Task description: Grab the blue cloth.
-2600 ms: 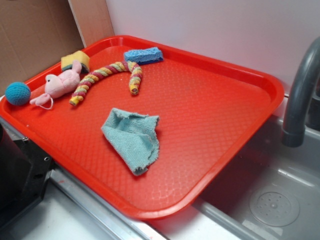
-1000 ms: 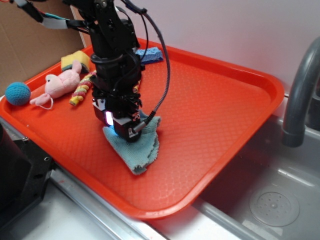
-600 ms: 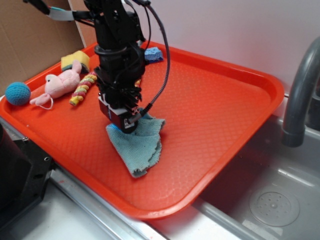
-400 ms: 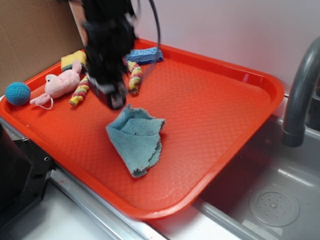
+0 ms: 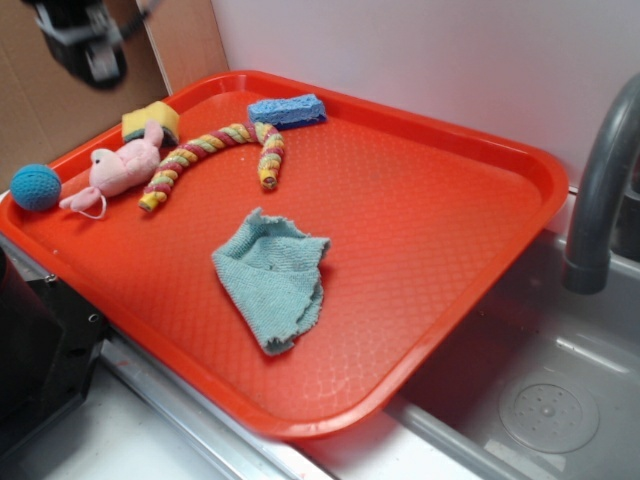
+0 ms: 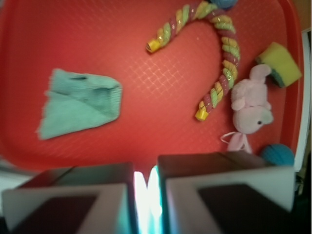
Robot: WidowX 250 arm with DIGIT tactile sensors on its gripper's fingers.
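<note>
The blue cloth lies crumpled and flat on the red tray, near the tray's front middle. It also shows at the left of the wrist view. My gripper is blurred at the top left of the exterior view, high above the tray's far left corner and well away from the cloth. In the wrist view my gripper has its two fingers almost together, with only a thin bright slit between them and nothing held.
On the tray's far left side lie a blue sponge, a yellow sponge, a pink plush toy, a striped rope toy and a blue crocheted ball. A grey faucet and sink stand at the right.
My gripper was down on the cloth, then rose and moved away to the upper left without it. The cloth stayed on the tray, slightly shifted and bunched.
</note>
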